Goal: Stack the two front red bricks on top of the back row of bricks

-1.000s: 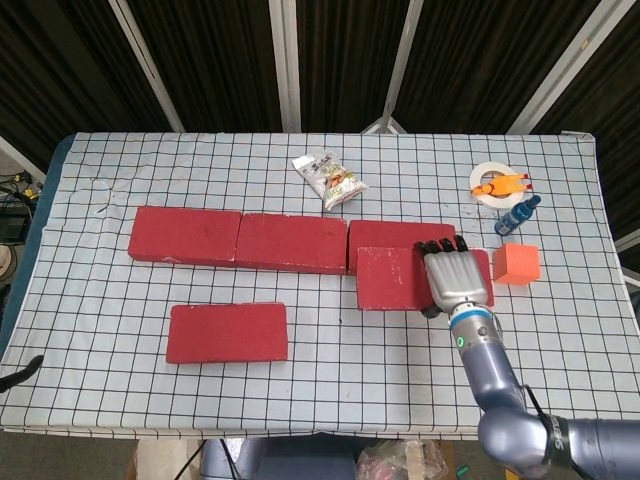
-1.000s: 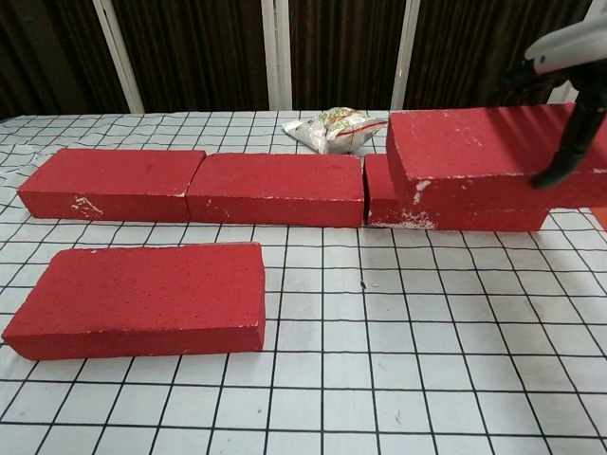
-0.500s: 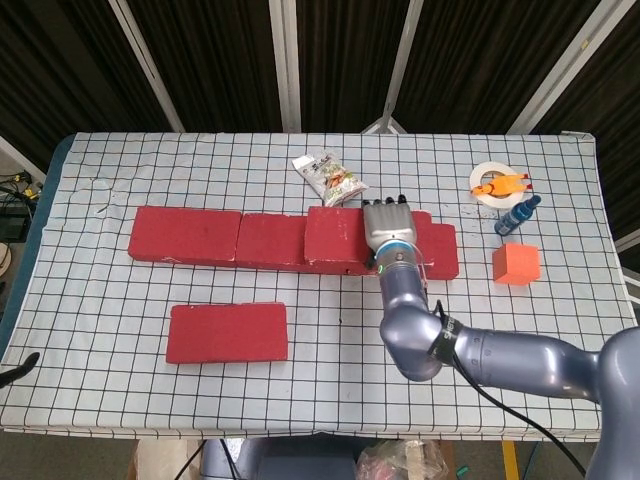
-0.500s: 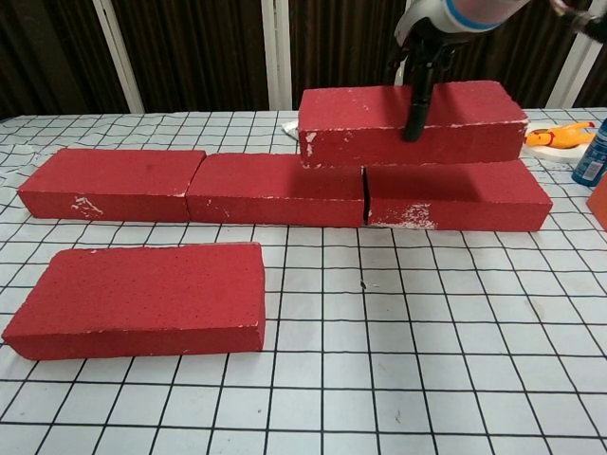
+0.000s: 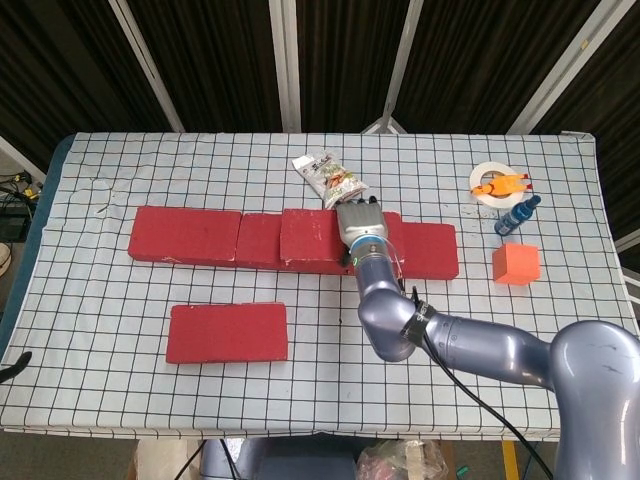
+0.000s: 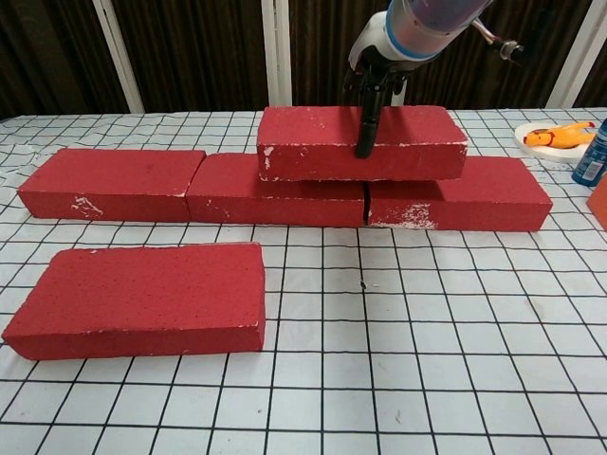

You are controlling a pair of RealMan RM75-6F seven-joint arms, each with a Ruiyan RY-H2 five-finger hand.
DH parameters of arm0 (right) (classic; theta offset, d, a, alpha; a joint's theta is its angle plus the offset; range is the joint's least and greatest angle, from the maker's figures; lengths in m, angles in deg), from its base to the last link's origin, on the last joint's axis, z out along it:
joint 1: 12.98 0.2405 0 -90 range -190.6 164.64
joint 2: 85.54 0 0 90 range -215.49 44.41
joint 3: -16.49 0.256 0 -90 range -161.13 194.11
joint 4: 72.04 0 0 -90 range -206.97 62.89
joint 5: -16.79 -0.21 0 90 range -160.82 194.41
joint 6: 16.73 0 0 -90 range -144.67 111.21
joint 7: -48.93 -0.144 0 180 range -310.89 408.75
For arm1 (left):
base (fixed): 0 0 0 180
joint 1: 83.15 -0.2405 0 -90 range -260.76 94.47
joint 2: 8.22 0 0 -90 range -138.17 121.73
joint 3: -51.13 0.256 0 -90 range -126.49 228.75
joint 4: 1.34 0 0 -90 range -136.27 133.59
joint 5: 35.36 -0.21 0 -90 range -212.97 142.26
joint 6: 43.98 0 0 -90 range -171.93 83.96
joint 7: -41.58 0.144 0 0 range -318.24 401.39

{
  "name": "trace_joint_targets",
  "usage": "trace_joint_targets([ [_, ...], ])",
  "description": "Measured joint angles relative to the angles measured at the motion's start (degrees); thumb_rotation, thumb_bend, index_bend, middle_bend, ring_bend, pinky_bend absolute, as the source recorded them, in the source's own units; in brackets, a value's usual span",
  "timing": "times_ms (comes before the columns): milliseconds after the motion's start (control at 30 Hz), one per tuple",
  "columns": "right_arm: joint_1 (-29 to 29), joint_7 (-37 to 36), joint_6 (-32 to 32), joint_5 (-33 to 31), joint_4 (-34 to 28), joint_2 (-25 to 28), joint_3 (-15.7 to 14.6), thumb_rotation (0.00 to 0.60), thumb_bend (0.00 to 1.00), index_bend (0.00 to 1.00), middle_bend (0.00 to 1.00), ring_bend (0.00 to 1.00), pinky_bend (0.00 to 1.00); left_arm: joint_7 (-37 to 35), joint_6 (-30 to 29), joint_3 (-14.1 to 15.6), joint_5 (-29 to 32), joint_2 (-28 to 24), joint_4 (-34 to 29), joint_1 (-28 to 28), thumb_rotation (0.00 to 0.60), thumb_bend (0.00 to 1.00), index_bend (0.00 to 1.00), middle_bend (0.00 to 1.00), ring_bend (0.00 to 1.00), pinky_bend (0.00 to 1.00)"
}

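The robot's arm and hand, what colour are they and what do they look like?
The right arm is smooth, rounded and shiny, coloured silvery blue-grey, with a thin black cable running along it. At its wrist sits a bright blue ring with a small green light. The right hand has a pale grey back and black fingers. No left arm shows.

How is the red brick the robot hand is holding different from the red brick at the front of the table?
The held brick is up over the back row, across the seam between two bricks; the front brick lies flat on the table.
The right hand grips the held brick, a finger down its front face; nothing touches the front brick.
The held brick is still being set in place; the front brick is not yet stacked.
Both are red, the same shape, and chipped white.
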Motion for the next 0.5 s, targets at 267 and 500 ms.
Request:
trace_joint_targets([
  [267, 0.6, -1.8, -0.4, 2.6, 3.4, -2.5, -0.3, 0.600, 0.18, 0.23, 0.25, 0.12, 0.00, -0.1, -0.2, -0.1, 0.4, -0.2, 0.1, -0.1, 0.600, 0.00, 0.08, 0.00, 0.00, 0.07],
  [500, 0.3, -1.9, -0.9, 3.0, 4.8, -3.1, -1.2, 0.600, 0.18, 0.23, 0.25, 0.12, 0.00, 0.0, -0.3, -0.2, 0.9, -0.1, 0.2, 0.0, 0.600, 0.00, 0.08, 0.00, 0.00, 0.07],
])
